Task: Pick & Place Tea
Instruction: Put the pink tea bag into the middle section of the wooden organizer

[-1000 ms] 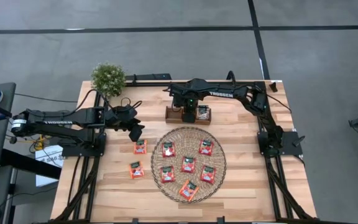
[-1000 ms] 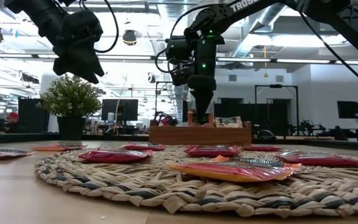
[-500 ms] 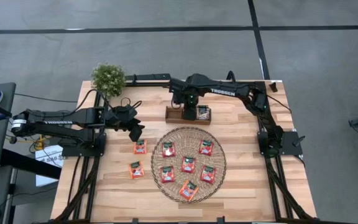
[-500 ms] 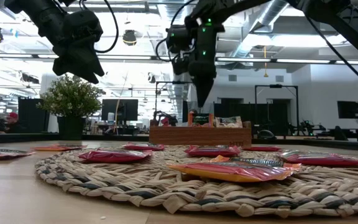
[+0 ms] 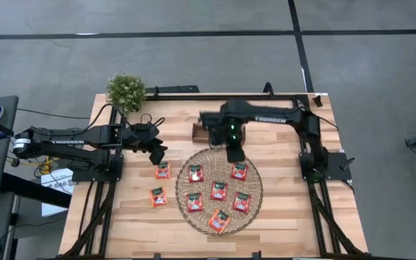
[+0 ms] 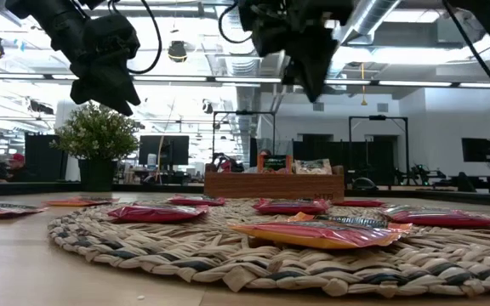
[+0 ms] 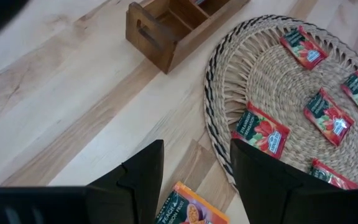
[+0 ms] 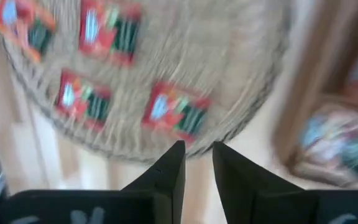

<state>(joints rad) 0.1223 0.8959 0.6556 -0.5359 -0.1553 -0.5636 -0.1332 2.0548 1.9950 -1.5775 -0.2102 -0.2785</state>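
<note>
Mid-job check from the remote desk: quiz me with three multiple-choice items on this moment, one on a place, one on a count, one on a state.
1. Where is the right tool?
A. above the mat's far edge
B. over the plant
C. off the table

2. How many red tea sachets lie on the bare table, off the mat?
A. none
B. two
C. five

3. What does the left tool hold?
A. a sachet
B. the tray
C. nothing

Answers:
1. A: in the high view it hangs over the round mat at its far edge, just in front of the wooden tray.
2. B: two sachets lie left of the mat.
3. C: its wrist view shows the table with a sachet lying on it between the open fingers.
</note>
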